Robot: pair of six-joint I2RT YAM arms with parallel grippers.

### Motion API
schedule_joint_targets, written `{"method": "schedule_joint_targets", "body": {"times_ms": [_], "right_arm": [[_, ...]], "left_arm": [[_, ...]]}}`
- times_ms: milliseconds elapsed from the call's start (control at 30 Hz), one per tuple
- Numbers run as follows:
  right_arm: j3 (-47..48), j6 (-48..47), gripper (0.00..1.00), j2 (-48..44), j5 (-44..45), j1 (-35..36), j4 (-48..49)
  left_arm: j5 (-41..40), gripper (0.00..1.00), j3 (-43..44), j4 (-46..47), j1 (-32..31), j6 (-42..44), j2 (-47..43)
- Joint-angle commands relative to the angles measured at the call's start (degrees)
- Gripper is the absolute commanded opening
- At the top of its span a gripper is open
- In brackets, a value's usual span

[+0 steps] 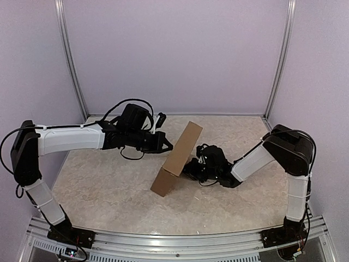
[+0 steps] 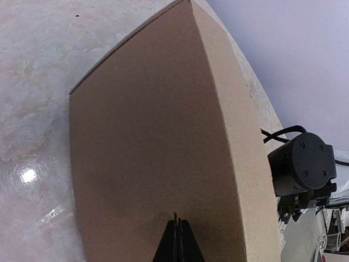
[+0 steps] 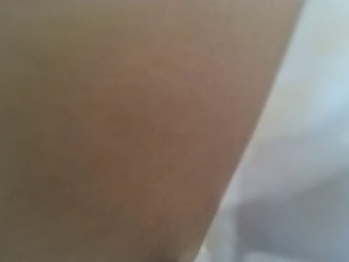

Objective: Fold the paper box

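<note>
Pressing tool, left: the left tool (image 2: pixel 176 244) is closed with nothing between its fingers. Its joined tips point at the upper part of one broad face of the paper box (image 2: pixel 158 142) and appear to touch it.
Right tool: the right tool (image 1: pixel 191 167) sits low beside the opposite broad face, closed, with nothing visibly held (its own camera shows only blurred brown board across most of the view, so contact is likely but not certain).
Paper box, position: it is already closed into a shallow slab. It stands on one long narrow side near the middle of the counter (image 1: pixel 103 185), set diagonally between the two arms.
Paper box, handling: judged light and moderately stiff. The thin board faces would dent under a point load, and the smooth surface offers little friction. Standing on edge, it is prone to tip toward either broad face.
Hold points: press the flat faces from both sides at matching height, or pinch a free flap edge if one is exposed. No flap, tab or slit shows in any view.
Task state: folding looks largely complete. Whether the closing tabs are seated cannot be told.
Risk: an uneven push from one side would topple or skid the box.
</note>
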Motion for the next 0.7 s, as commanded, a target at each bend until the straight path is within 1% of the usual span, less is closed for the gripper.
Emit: {"method": "schedule_joint_targets", "body": {"times_ms": [0,133,267,500,667], "right_arm": [[6.1,0.6,0.00,4.3,-2.9,0.8,0.0],[8.4,-1.7,0.00,4.2,-2.0,0.8,-2.9],[6.7,-4.0,0.00,2.4,-0.3,-0.1,-4.5],[-3.6,-6.6,0.00,-4.3,3.0,-3.4,-4.6],[-9.0,-10.2,0.00,-10.3,5.2,-5.5,-7.4]], "left_arm": [[0.0,0.00,0.3,1.1,-2.2,-0.7,-1.3],[-0.3,0.00,0.3,1.6,-3.3,-1.1,-1.5],[-1.5,0.00,0.7,-0.4,-3.2,-0.1,-1.6],[-2.6,0.00,-1.4,0.7,-2.0,-0.2,-2.6],[-3.9,0.00,-2.7,0.5,-0.2,0.1,-4.0]]}}
